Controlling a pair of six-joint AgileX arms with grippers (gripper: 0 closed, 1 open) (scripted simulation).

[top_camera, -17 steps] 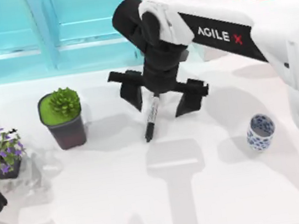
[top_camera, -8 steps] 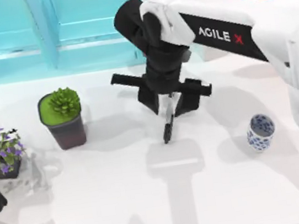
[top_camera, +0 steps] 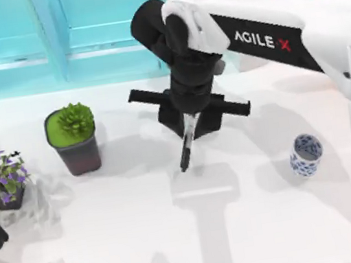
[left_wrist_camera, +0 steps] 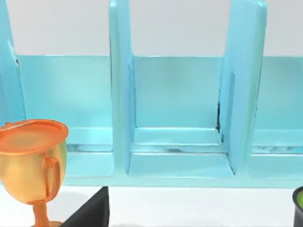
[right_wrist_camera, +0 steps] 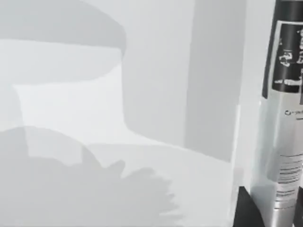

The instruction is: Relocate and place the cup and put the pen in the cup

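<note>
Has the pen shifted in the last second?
Yes. Against the fixed cup, the pen, gripped by the right gripper, has drifted slightly toward the cup's side; its lower tip first swung nearer the cup, then eased back.

I am reading "AGILE X" in white letters, the X in red, on the dark panel of my right arm (top_camera: 261, 41). The pen (right_wrist_camera: 284, 123) is showing small print on its pale label band, too fine to read.
</note>
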